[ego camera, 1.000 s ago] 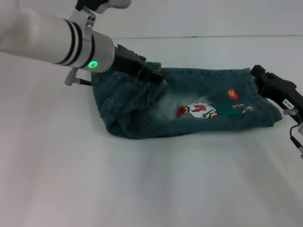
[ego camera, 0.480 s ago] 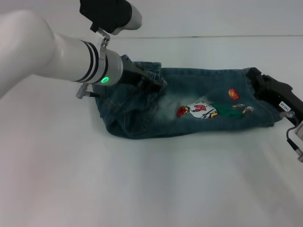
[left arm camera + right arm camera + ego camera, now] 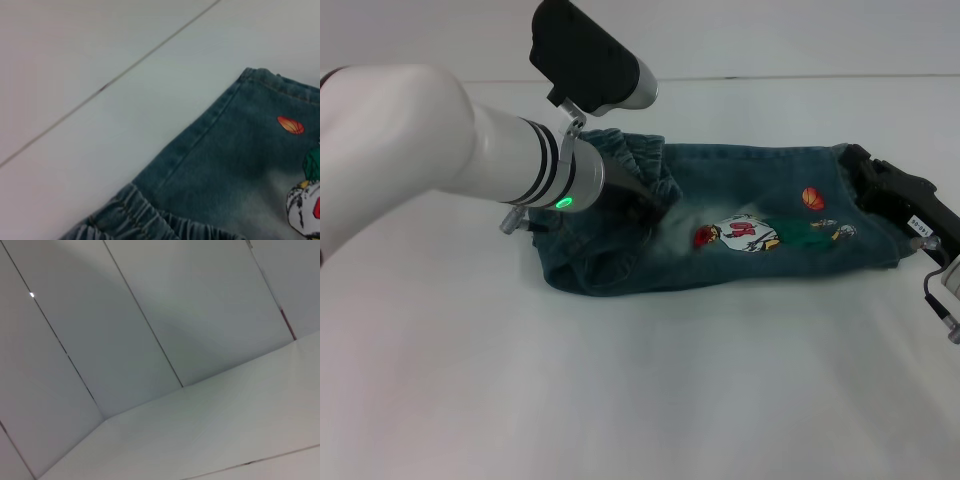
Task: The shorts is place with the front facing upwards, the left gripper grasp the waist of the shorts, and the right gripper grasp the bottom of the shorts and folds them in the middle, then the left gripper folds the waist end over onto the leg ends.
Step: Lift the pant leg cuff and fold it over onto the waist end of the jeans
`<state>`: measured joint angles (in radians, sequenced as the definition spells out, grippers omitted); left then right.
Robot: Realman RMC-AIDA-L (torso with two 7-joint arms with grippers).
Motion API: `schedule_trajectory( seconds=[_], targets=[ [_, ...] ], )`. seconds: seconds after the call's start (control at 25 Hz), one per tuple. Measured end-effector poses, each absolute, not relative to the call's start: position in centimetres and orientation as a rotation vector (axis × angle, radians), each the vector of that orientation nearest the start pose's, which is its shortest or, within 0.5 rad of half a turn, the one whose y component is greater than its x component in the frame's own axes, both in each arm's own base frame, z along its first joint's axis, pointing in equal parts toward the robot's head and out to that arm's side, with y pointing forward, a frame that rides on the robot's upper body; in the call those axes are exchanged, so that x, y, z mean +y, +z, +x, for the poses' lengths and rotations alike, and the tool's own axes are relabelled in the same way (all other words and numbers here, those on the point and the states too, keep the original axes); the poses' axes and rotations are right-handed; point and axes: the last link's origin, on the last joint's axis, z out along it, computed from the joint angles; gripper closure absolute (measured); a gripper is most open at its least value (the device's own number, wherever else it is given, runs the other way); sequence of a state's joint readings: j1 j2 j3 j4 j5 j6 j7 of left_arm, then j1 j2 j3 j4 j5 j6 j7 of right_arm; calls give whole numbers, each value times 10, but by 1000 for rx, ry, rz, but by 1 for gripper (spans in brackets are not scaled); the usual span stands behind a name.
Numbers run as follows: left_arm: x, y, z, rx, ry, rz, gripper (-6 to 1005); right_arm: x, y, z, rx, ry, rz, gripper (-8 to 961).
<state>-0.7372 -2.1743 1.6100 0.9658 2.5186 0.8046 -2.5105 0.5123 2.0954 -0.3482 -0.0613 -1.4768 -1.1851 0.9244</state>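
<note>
Now my left claw (image 3: 645, 205), still partly open, is closing at the waist (image 3: 630, 160); shorts (image 3: 750, 225) lie halved on the counter (image 3: 620, 380). Right claw (image 3: 880, 185): at the hem end; closed or not, cannot tell.

White table (image 3: 650, 400) w/ pale paneled wall (image 3: 125, 315) behind (dark seams).

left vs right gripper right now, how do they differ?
The left gripper is over the shorts at the gathered waist; the right gripper sits at the hem end. The right carries a small white label; the left shows none. Both are black claws touching denim.
</note>
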Motion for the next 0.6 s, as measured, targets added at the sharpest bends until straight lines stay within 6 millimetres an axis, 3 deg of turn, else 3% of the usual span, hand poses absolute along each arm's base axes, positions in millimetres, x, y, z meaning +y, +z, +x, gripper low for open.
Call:
schedule_trajectory(
  seconds=[0.4,0.6],
  targets=[
    [404,-90,-134,-572,65,-2499,836,333,-36,318,1018,1004,-1830,924],
    [403,-58,-125,-544,-55,-2431,863,333,-36,319,1020,1002,-1828,923]
  ],
)
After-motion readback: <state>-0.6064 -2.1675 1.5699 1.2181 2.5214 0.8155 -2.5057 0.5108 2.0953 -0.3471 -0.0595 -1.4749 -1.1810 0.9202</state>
